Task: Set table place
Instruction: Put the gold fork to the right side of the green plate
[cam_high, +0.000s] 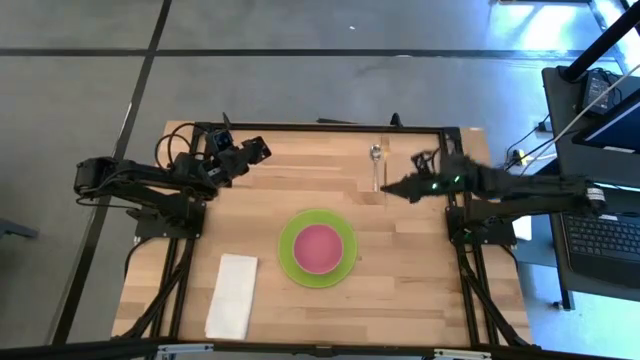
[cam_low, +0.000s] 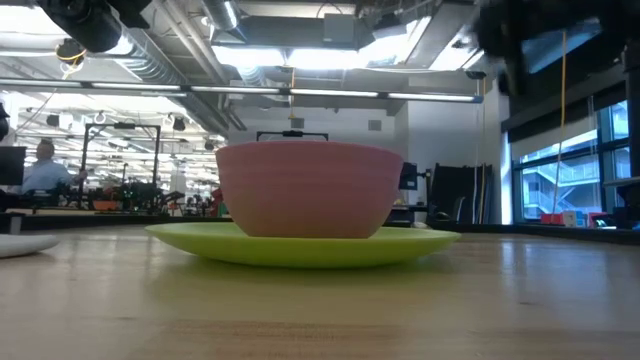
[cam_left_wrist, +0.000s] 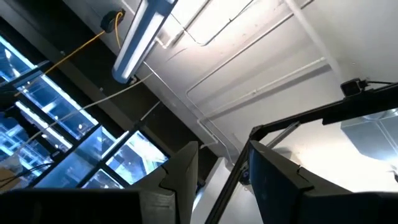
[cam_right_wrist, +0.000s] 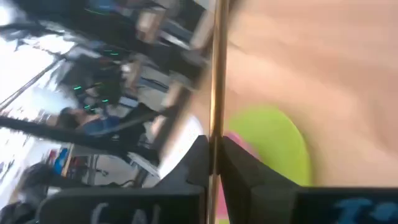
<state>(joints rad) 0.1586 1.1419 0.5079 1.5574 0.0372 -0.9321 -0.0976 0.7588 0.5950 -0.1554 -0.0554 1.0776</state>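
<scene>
The lime-green plate (cam_high: 292, 262) lies in the middle of the table (cam_high: 420, 290), and the pink bowl (cam_high: 318, 246) stands on it; both also show in the low view, the plate (cam_low: 300, 243) under the bowl (cam_low: 308, 188). The silver spoon (cam_high: 376, 156) lies on the table near the far edge. My right gripper (cam_high: 388, 188) is just beside the spoon's handle, shut on the slim gold utensil (cam_right_wrist: 216, 74). My left gripper (cam_high: 243, 155) is open and empty at the far left, pointing up at the ceiling. My right gripper pinches the slim gold utensil's shaft (cam_right_wrist: 213, 146) between its two fingers (cam_right_wrist: 198, 163), coming from the table's right side. The shaft runs on past the fingers toward the far edge. It is clear of the table.
A white folded napkin (cam_high: 232, 295) lies at the near left of the table. The black frame (cam_high: 330, 127) edges the far side. Bare wood lies right of the plate (cam_high: 420, 260).
</scene>
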